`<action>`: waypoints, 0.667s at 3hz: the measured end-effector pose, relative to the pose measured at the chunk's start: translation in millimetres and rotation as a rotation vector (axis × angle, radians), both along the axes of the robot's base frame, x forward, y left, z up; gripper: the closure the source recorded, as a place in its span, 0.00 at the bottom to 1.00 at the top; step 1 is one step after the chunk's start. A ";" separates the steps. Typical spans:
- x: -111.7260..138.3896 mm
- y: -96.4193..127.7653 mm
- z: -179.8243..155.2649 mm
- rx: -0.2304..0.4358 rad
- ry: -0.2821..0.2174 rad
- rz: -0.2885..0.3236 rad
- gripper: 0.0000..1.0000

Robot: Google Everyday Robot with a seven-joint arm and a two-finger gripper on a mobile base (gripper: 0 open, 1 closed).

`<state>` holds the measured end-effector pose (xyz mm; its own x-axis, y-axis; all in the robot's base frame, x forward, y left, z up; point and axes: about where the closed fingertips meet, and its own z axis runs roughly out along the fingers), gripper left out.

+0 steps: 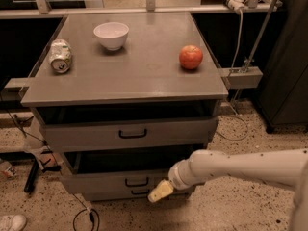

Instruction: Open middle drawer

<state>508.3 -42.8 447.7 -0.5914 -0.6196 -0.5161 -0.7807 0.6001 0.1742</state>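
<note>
The grey cabinet has three drawers stacked under its top. The middle drawer (pixel 103 182) has a flat grey front and a small black bar handle (pixel 136 182). It stands pulled out, with a dark gap above its front. My gripper (pixel 160 191), yellow-tipped on a white arm, sits just right of and slightly below that handle, against the drawer front's lower right part. The top drawer (pixel 86 136) is also a little way out. The bottom drawer (pixel 111 194) shows only as a thin strip under the middle one.
On the cabinet top (pixel 139 76) are a white bowl (pixel 111 34), a red apple (pixel 191 57) and a crushed can (pixel 60 56) lying on its side. Cables and a black stand (pixel 33 172) lie on the speckled floor at the left. A dark cabinet (pixel 288 76) stands at the right.
</note>
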 end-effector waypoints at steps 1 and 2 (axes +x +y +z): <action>-48.3 -5.2 10.8 0.017 0.028 -0.025 0.00; -48.1 -4.6 11.3 0.018 0.027 -0.023 0.00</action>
